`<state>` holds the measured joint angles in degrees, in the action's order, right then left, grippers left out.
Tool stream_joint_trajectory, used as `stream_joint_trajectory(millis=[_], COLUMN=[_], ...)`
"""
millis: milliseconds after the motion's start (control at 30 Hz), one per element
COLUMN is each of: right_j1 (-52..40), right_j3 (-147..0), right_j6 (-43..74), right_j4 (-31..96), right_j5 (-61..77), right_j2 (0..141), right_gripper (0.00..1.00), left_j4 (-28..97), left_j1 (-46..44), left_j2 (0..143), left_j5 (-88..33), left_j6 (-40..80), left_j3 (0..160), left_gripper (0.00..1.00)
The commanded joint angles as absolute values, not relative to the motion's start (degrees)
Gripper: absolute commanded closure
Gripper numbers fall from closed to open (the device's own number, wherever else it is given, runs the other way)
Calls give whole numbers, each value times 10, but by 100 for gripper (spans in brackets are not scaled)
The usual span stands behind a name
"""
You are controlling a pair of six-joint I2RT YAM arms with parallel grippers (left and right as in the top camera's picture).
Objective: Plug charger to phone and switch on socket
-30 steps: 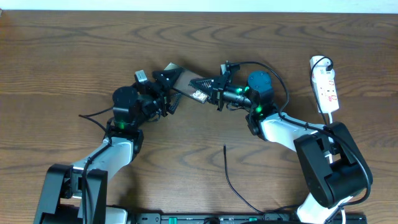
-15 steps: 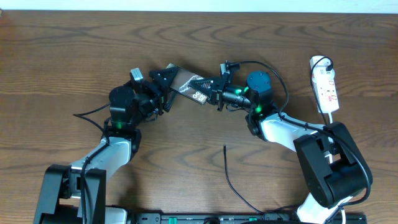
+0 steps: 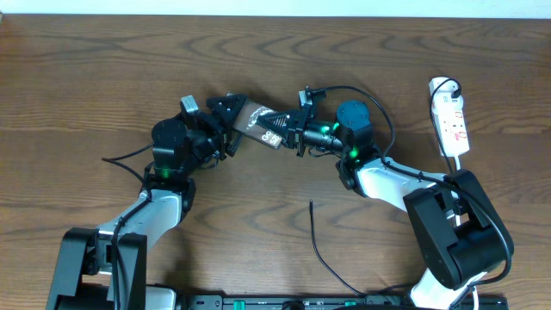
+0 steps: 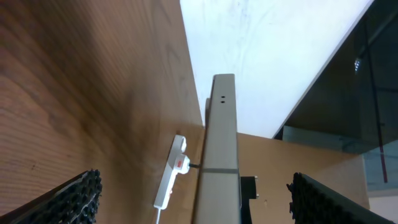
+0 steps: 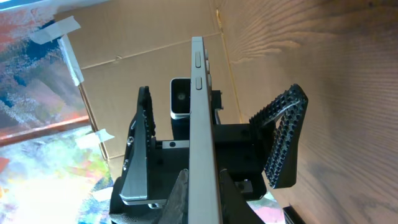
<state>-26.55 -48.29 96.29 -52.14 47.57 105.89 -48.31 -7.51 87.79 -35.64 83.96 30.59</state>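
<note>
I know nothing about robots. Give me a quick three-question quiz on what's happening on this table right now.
1. True or false: the charger has its tip plugged into the phone.
2. The left pincer has its jaws: A) open, either side of the phone; B) clamped on it.
3. Fill in: the socket lies on the robot's ____ side.
Key: 1 false, the tip lies free on the table; 2 A; 3 right.
</note>
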Motion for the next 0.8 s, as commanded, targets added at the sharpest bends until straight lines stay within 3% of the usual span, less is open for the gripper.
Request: stream_joint_trajectory(millis=[0, 133, 467, 667, 767], right_j1=[-269, -270, -270, -271, -271], right_j3=[-493, -493, -493, -493, -493], right_j6=[951, 951, 951, 951, 951], right_j4=[-529, -529, -529, -529, -529], right_j5=[479, 479, 479, 479, 479], right_j2=[1058, 1058, 1058, 1058, 1058], right_gripper=[99, 99, 99, 99, 99], left_j4=[-485, -485, -485, -485, -486], left_j1=[-72, -72, -72, -72, -72], left_j2=[872, 872, 872, 872, 872], left_j5=[-353, -353, -346, -338, -338], left_j6=[836, 836, 837, 839, 843], left_j3=[304, 304, 304, 304, 304], left_gripper=[6, 8, 46, 49, 58])
